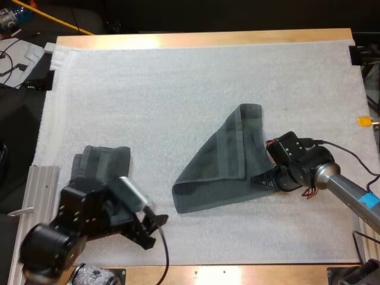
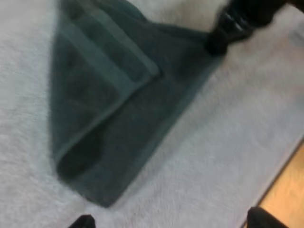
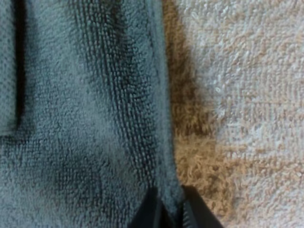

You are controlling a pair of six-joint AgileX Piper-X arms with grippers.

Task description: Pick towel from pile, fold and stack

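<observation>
A dark grey-green towel [image 1: 221, 169] lies on the white mat [image 1: 178, 89], partly folded: one flap is turned over the rest, giving it a rough triangle shape with a narrow end pointing to the counter's [image 1: 202, 39] far side and a broad end towards the near side. In the left wrist view a hemmed band runs along the folded flap.

The right gripper [image 1: 256, 178] sits low at the towel's right edge, near its lower right corner. In the right wrist view its fingers [image 3: 151, 213] are close together with the towel's hem pinched between them, pressing on the cloth from both sides.

The left gripper [image 1: 155, 233] hangs to the towel's near left, off the cloth and clear of it. Its fingers [image 2: 84, 221] stand apart with nothing between them, and its camera looks across at the towel's broad end.

A folded stack [image 1: 100, 164] of the same dark cloth lies well to the left of the towel, apart from it.
</observation>
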